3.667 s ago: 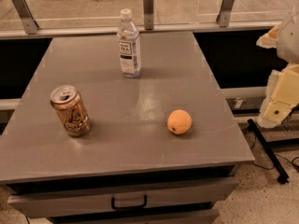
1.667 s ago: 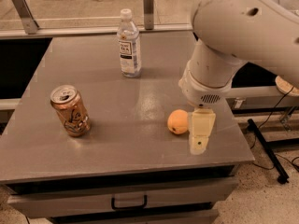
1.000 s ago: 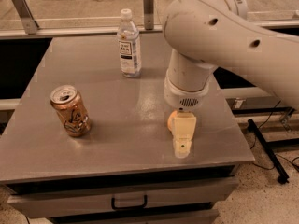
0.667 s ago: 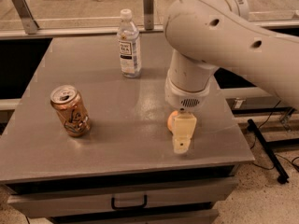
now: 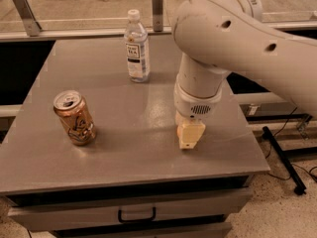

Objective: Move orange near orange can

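Observation:
The orange can (image 5: 74, 118) stands upright on the left of the grey table (image 5: 124, 160), with a silver top and a pale drawing on its side. My gripper (image 5: 189, 135) hangs from the big white arm (image 5: 233, 48) and reaches down to the table right of the middle, well to the right of the can. The orange is mostly hidden; a small edge of it shows just left of the fingers.
A clear water bottle (image 5: 136, 47) with a white cap stands at the back middle of the table. A drawer with a black handle (image 5: 135, 215) is below the front edge. A black stand leg (image 5: 282, 157) lies on the floor to the right.
The arm swung in from the right and came down over the orange. The orange showed beside the gripper before; now the gripper covers most of it. Can and bottle have not moved.

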You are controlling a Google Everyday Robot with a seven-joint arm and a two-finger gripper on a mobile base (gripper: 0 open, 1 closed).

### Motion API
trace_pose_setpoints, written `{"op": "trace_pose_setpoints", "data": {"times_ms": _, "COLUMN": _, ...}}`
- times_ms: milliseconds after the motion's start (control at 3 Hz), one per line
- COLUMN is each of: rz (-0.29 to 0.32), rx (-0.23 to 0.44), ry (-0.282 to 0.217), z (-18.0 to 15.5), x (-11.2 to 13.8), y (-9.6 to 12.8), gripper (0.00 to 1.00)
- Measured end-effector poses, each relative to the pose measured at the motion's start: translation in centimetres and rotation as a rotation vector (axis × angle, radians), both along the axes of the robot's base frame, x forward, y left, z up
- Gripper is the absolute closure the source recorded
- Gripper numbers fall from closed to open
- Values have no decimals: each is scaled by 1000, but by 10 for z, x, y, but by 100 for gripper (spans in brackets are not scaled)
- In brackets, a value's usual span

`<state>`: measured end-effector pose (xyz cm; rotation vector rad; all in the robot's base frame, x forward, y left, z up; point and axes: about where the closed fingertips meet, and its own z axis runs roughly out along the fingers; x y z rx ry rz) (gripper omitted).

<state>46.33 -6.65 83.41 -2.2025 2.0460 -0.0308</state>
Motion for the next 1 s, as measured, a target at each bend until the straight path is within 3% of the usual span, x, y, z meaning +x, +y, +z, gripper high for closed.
{"op": "trace_pose_setpoints", "data": {"times_ms": 333, "rz": 7, "rx": 48, "ry": 9, "z": 6, "x": -1, "y": 6, "gripper": 88}}
{"op": "trace_pose_setpoints", "data": {"times_ms": 667, "rz": 56, "rx": 113, "ry": -23, "z": 39, "x": 1, "y": 39, "gripper": 100}}
{"op": "trace_pose_setpoints", "data": {"times_ms": 1000, "rz": 37, "rx": 254, "ry": -64, "z": 61, "x": 8, "y": 74, "gripper": 100}}
